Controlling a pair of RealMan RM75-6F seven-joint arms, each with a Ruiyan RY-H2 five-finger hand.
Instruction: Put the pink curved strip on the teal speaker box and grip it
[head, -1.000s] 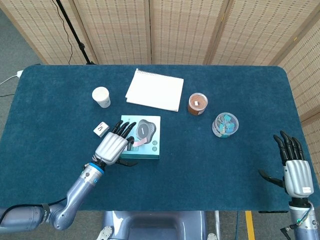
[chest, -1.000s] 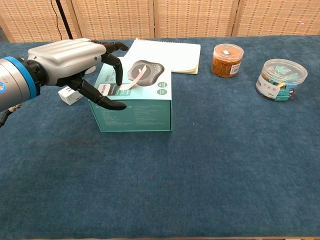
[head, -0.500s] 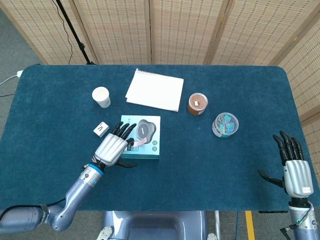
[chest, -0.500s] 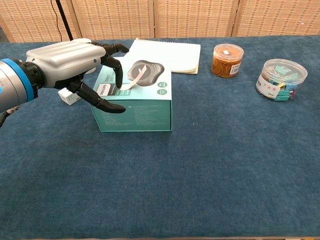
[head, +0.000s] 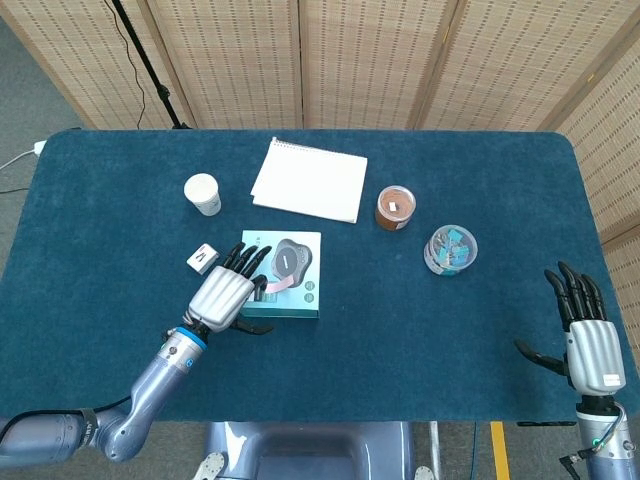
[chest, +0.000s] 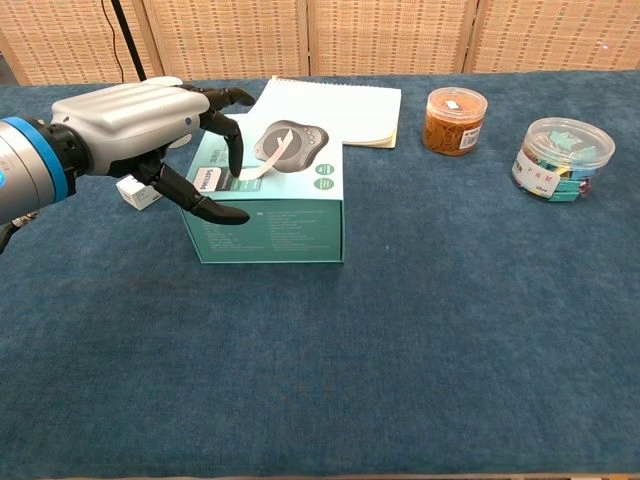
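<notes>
The left robot hand (chest: 135, 125), silver-backed with black fingers, is seen over the left edge of the teal cardboard speaker box (chest: 272, 215). Its fingers are spread and curved over the box top, with the thumb lying along the front face; one fingertip is touching or just above the near end of the pink curved strip (chest: 268, 160), though whether the strip is pinched cannot be told. The strip is lying on top of the box, arching across the grey speaker picture printed there. The box is placed left of the middle of the blue-carpeted desk (head: 400, 320).

Just beside the box, toward the left edge of the desk, a small white block (head: 202, 260) is seen, and farther back a white paper cup (head: 203, 194). A white spiral notepad (head: 309, 179) is laid behind the box, toward the far edge. To the right of the notepad stand a clear round tub of brown rubber bands (head: 395, 208) and a clear round tub of teal clips (head: 449, 250).

The right robot hand (head: 586, 335) is held at the near right corner of the desk, fingers wide apart and empty.
</notes>
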